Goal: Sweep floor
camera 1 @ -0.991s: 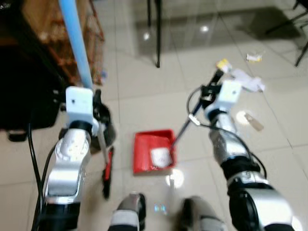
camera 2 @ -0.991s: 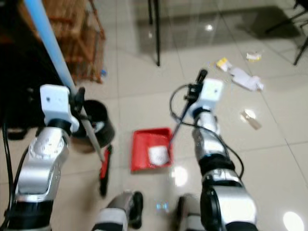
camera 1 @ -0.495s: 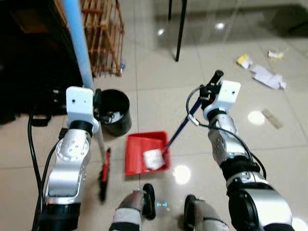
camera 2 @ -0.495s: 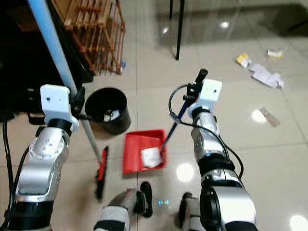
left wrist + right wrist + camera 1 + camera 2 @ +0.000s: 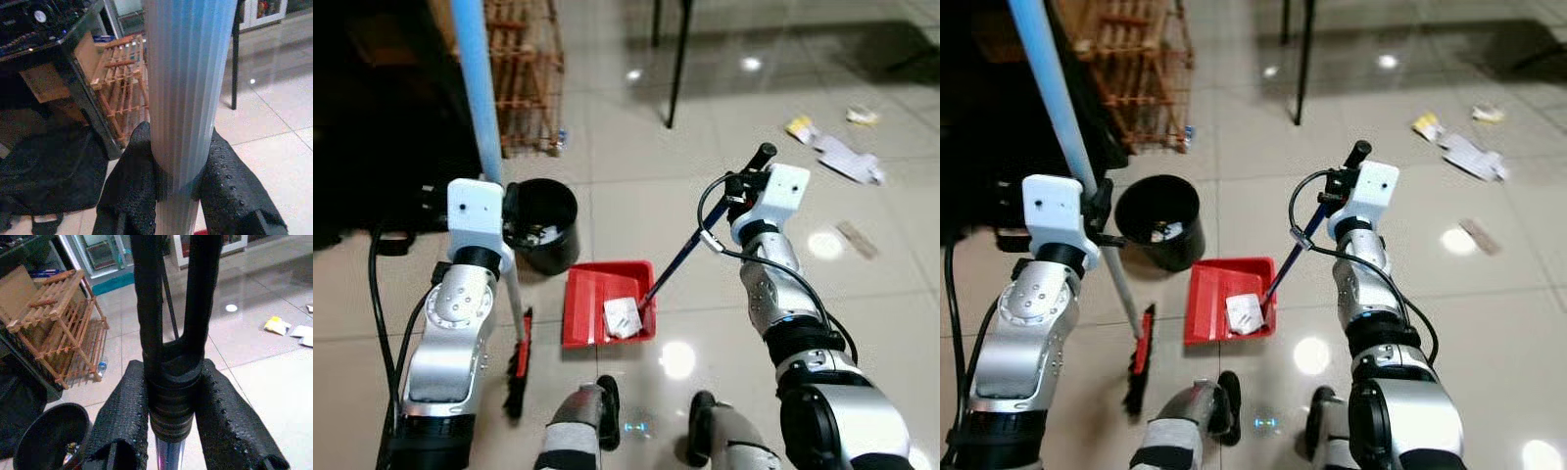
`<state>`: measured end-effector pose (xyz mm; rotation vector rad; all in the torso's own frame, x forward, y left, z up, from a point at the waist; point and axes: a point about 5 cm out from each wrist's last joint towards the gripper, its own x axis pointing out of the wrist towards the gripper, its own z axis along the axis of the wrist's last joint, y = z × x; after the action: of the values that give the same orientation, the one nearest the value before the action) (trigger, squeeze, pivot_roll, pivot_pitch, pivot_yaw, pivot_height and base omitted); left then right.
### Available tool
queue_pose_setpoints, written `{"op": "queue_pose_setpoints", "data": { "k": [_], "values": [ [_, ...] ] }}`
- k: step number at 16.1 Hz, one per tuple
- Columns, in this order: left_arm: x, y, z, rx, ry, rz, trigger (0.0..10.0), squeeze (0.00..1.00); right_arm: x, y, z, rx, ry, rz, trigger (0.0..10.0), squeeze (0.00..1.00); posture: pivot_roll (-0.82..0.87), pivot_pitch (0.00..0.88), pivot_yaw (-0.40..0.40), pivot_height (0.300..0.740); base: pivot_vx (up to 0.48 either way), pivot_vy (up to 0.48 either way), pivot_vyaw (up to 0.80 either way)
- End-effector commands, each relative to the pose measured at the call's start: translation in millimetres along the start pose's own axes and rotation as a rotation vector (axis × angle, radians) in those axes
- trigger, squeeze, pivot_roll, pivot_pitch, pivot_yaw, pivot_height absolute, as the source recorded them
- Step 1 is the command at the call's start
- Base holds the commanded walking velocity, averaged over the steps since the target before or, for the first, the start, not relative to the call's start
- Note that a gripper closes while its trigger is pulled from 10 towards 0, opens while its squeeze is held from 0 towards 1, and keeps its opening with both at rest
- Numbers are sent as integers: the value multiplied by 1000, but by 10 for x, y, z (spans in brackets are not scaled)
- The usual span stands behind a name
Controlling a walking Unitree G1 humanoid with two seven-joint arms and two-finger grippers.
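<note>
Broom head rests on the tile floor just ahead of my feet, left of the red dustpan, bristles dark, red band on top. Its pale blue handle rises steeply through my left gripper, whose black fingers press both sides of the pole. Dustpan lies flat on the floor in front of me, a crumpled white paper inside near its right wall. Dustpan's long dark handle slants up to my right gripper; fingers there clamp the black grip just below its forked end. Beyond the dustpan, left, a black bin stands upright with scraps inside. Farther back, a wooden rack and a thin black table leg. Far right, scattered paper litter on the tiles.
</note>
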<state>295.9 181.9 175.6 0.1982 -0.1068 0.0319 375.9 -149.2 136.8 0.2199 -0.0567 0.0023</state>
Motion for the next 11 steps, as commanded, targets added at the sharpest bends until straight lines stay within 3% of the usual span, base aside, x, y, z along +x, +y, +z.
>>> {"op": "queue_pose_setpoints", "data": {
  "k": [1, 6, 10, 11],
  "values": [
    [-20, 36, 89, 14, -42, 12, 10000, 0, 8, 19, 46, 3, -27, 8, 10000, 0, 84, 246, 67, 740, 0, 255, 0],
    [-25, 64, 80, 20, -37, 18, 10000, 0, 6, 30, 41, -3, -26, 13, 10000, 0, 86, 248, 68, 740, 0, 254, 0],
    [-22, 72, 76, 19, -35, 20, 10000, 0, 4, 29, 38, -5, -25, 12, 10000, 0, 84, 249, 68, 740, 0, 0, 0],
    [-21, 70, 77, 18, -35, 19, 10000, 0, 3, 26, 37, -5, -24, 12, 10000, 0, 86, 249, 67, 740, 0, 454, 0]
  ]
}}
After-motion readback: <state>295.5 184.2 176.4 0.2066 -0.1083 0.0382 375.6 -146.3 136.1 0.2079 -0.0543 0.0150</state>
